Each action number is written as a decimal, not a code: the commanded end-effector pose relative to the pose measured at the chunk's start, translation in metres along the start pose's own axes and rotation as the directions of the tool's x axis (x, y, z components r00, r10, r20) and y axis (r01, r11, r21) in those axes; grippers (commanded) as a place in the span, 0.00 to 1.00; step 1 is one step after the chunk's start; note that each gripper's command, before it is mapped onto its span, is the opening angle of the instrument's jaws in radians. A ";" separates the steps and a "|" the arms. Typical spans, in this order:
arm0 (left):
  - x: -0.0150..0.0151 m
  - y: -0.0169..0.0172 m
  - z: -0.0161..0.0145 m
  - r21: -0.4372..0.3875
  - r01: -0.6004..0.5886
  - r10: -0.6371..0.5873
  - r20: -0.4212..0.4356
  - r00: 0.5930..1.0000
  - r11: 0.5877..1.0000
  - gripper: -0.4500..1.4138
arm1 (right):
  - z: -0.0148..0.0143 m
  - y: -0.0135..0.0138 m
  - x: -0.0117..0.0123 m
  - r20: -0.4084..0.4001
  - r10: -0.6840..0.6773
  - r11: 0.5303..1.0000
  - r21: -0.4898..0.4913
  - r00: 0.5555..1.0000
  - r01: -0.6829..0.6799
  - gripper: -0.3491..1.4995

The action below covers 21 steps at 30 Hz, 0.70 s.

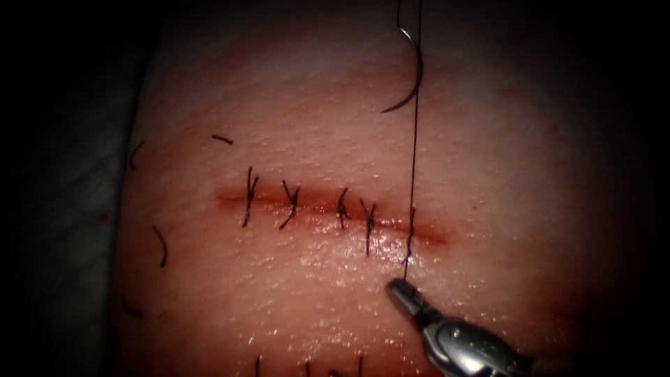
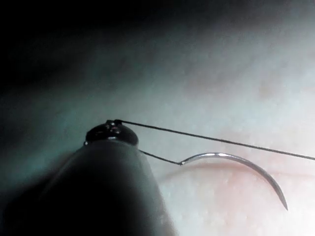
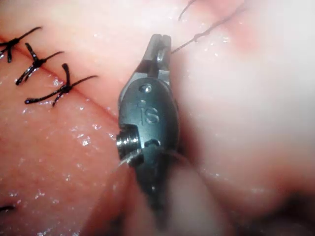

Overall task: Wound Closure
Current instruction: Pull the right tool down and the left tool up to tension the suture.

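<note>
The right arm's tool (image 1: 401, 291) sits on the near side of the cut (image 1: 328, 206), just below its right end, jaws clenched on the short end of the thread (image 1: 413, 174) coming out of the rightmost stitch (image 1: 410, 236). From that stitch the thread runs straight and taut to the far side of the tissue (image 1: 488, 174), which suggests the two tools are holding the strand under tension over a knot. The left arm's tool (image 2: 112, 132) grips the thread at its tip, both strands leaving its clamped jaws. The curved needle (image 1: 410, 73) hangs free on its thread beyond the cut, above the tissue and not in it; neither tool holds it. Four finished stitches (image 1: 289, 204) cross the cut to the left, and cut ends of thread (image 1: 161, 246) lie scattered on the tissue's left side.
</note>
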 end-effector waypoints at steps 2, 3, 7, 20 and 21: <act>0.0004 -0.0011 0.0016 0.029 0.001 0.000 -0.024 1.000 1.000 0.00 | -0.0005 -0.0011 -0.0008 0.003 0.001 1.000 0.016 1.000 -0.001 0.00; 0.0005 -0.0013 0.0020 0.035 0.004 -0.003 -0.033 0.999 0.999 0.00 | -0.0007 -0.0012 -0.0008 0.003 0.001 1.000 0.022 1.000 -0.001 0.00; 0.0007 -0.0024 0.0034 0.087 0.018 -0.013 -0.055 0.998 0.996 0.00 | -0.0015 -0.0018 -0.0016 0.017 -0.009 0.999 0.043 1.000 0.008 0.00; -0.0011 -0.0030 0.0063 0.110 0.011 -0.005 -0.060 0.998 0.994 0.00 | -0.0040 -0.0035 -0.0039 0.075 0.021 0.997 0.070 0.997 -0.026 0.00; -0.0012 -0.0030 0.0062 0.105 0.021 -0.014 -0.062 0.998 0.994 0.00 | -0.0040 -0.0035 -0.0038 0.074 0.022 0.997 0.076 0.997 -0.027 0.00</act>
